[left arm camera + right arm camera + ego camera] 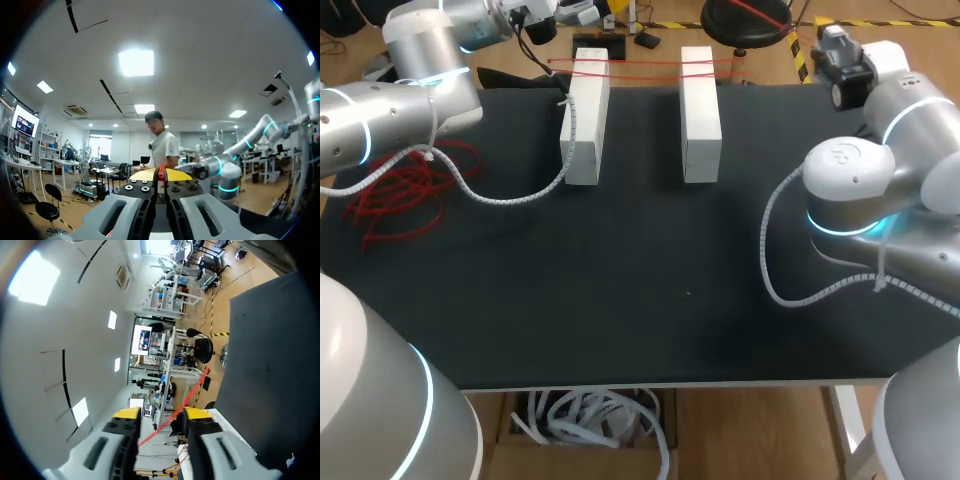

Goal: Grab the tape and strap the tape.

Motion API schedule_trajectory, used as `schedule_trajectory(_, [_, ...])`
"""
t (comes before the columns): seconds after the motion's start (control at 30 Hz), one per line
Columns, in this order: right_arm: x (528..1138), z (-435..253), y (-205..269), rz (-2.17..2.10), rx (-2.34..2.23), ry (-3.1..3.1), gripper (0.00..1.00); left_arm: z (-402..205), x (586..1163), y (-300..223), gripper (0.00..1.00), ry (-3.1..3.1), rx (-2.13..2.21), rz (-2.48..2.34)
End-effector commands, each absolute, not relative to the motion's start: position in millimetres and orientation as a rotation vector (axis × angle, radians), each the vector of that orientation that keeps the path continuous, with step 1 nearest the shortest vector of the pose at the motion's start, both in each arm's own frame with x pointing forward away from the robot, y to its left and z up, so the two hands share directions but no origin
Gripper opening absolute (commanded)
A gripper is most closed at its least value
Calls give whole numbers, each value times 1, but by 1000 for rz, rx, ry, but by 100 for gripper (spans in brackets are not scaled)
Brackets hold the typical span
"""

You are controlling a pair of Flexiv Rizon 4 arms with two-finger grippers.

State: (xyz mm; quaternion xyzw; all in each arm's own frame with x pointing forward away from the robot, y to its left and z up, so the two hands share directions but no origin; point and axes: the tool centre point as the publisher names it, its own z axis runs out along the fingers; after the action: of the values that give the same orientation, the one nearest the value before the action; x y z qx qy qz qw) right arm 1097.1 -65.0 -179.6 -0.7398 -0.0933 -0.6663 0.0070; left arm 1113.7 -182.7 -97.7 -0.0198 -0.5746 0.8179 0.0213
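- The thin red tape [645,61] lies taut in two lines across the far ends of two white rectangular blocks [585,115], which stand side by side but apart at the far side of the black table [620,290].
- A loose tangle of red strap [405,190] lies on the table's left part, under the left arm and well apart from the blocks.
- In its wrist view, the left gripper [161,176] has its yellow tips drawn close together. They are clenched on a small bit of red tape that shows in the narrow gap between them.
- In its wrist view, the right gripper [162,415] is released, its yellow tips standing wide apart. The red tape runs slantwise ahead through the gap between them, gripped by neither finger. An edge of a white block shows well beyond the gripper.
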Motion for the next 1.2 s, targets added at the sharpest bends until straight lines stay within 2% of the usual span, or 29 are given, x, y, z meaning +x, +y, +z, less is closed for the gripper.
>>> schedule_trajectory(0.03, [1096,-177,-67,-2071,-2331,-293,45,-98,1114,-183,0,-1779,-65,2535])
schedule_trajectory(0.1, [1096,-177,-67,-2071,-2337,-294,47,-98,1114,-183,0,-1779,-65,2535])
schedule_trajectory(0.17, [1096,-177,-68,-2072,-2338,-291,42,-98,1114,-183,0,-1779,-65,2535])
schedule_trajectory(0.23, [1096,-177,-68,-2072,-2340,-292,43,-98,1114,-183,0,-1779,-65,2535])
schedule_trajectory(0.3, [1096,-177,-68,-2070,-2339,-291,29,-98,1114,-183,0,-1779,-65,2535])
schedule_trajectory(0.33, [1095,-178,-68,-2071,-2340,-292,25,-98,1114,-183,0,-1779,-65,2535])
schedule_trajectory(0.5, [1096,-179,-70,-2075,-2345,-285,30,-98,1114,-183,0,-1779,-65,2535])
schedule_trajectory(0.57, [1096,-179,-71,-2077,-2347,-284,36,-98,1114,-183,0,-1779,-65,2535])
schedule_trajectory(0.7, [1097,-179,-71,-2076,-2349,-277,35,-98,1114,-183,0,-1779,-65,2535])
schedule_trajectory(0.77, [1097,-180,-71,-2075,-2354,-277,42,-98,1114,-183,0,-1779,-65,2535])
schedule_trajectory(0.9, [1097,-180,-71,-2072,-2355,-274,38,-98,1114,-183,0,-1779,-65,2535])
schedule_trajectory(0.93, [1097,-180,-71,-2072,-2355,-275,31,-98,1114,-183,0,-1779,-65,2535])
schedule_trajectory(0.97, [1097,-180,-71,-2073,-2355,-274,29,-98,1114,-183,0,-1779,-65,2535])
schedule_trajectory(1.17, [1099,-179,-72,-2078,-2351,-269,35,-98,1114,-183,0,-1779,-65,2535])
schedule_trajectory(1.2, [1099,-179,-72,-2080,-2350,-269,33,-98,1114,-183,0,-1779,-65,2535])
